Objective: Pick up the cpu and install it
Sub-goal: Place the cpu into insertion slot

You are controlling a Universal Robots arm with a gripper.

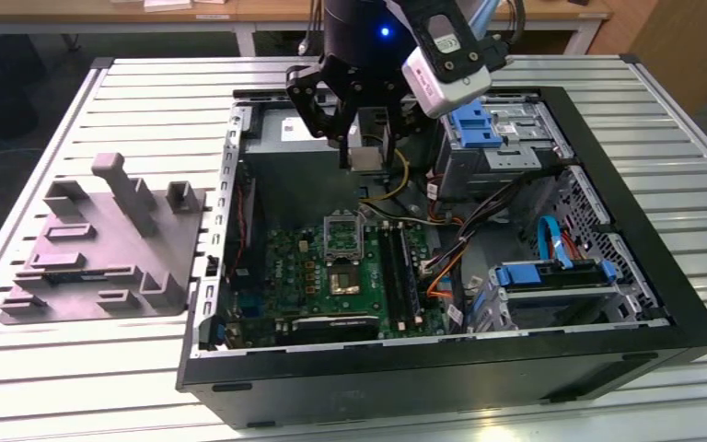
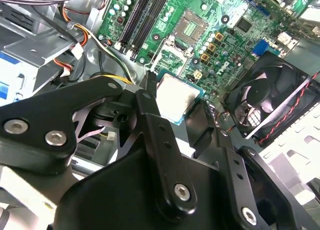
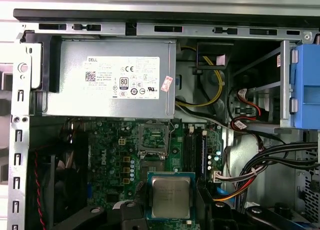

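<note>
The cpu [image 1: 364,157], a small flat square chip with a silver-grey top, hangs in the air above the open computer case [image 1: 648,276], over its rear half. My gripper [image 1: 364,147] is shut on it, black fingers pressing on two opposite edges. In both wrist views the cpu [image 2: 175,96] [image 3: 170,196] shows between the fingers, metal top in sight with a green rim around it. Below lies the green motherboard [image 1: 317,276] with its dark square socket [image 1: 341,231] [image 3: 152,139] [image 2: 190,26], whose metal frame stands open. The cpu is well above the socket and apart from it.
A grey power supply box [image 3: 110,85] sits at the case's rear. Bundled cables [image 1: 501,212] and blue drive brackets [image 1: 548,273] fill the exterior view's right side of the case. A black fan [image 2: 265,98] sits beside the board. A grey-purple fixture [image 1: 102,244] stands on the slatted table, left of the case.
</note>
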